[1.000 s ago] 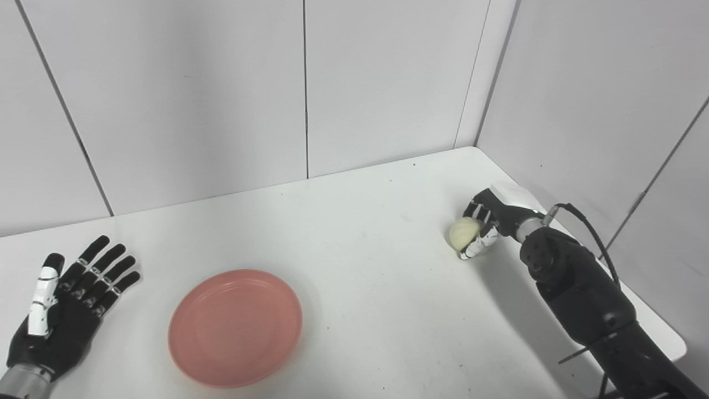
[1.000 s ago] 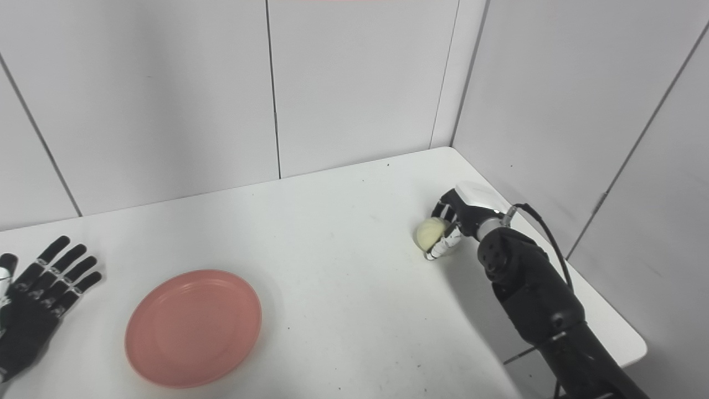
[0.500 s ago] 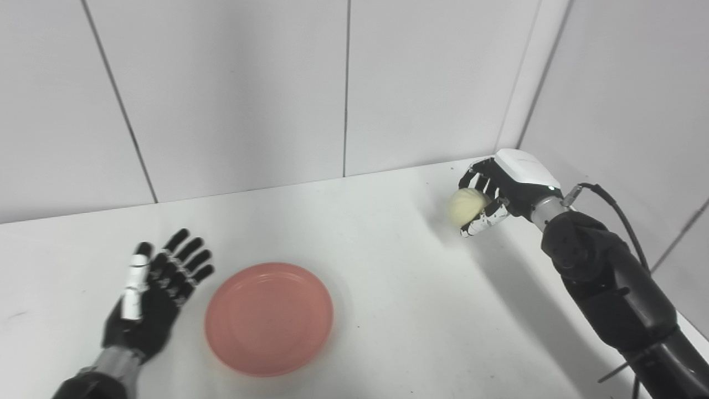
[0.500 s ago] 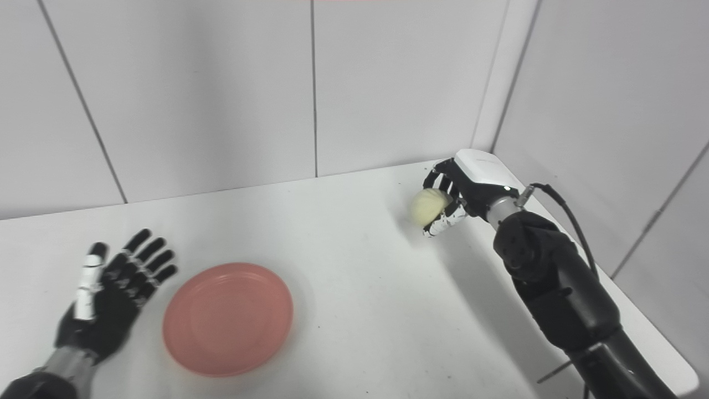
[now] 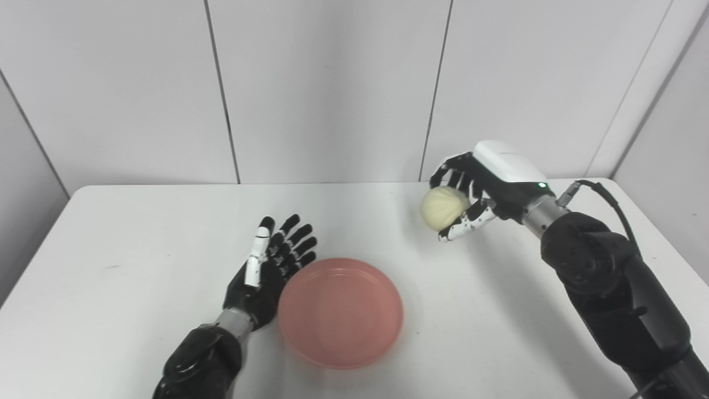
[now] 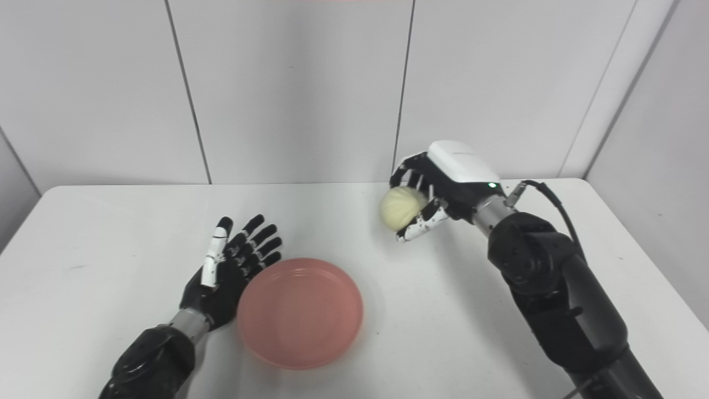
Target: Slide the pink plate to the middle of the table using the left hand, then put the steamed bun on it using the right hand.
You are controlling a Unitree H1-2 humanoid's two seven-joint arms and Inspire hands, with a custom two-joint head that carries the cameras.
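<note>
The pink plate lies flat on the white table, near its middle front. My left hand is open, palm toward the plate, its fingers spread and touching the plate's left rim. The pale round steamed bun is held in the air, up and to the right of the plate. My right hand is shut on the bun, with fingers curled over it and the thumb under it. In the right eye view the bun hangs above the table behind the plate.
White wall panels stand right behind the table's far edge. A side wall rises close to the table's right end. A black cable loops off my right wrist.
The camera has swung to the left. My right hand has lifted the bun off the table and carried it left toward the plate. My left hand has closed in on the plate's left rim.
</note>
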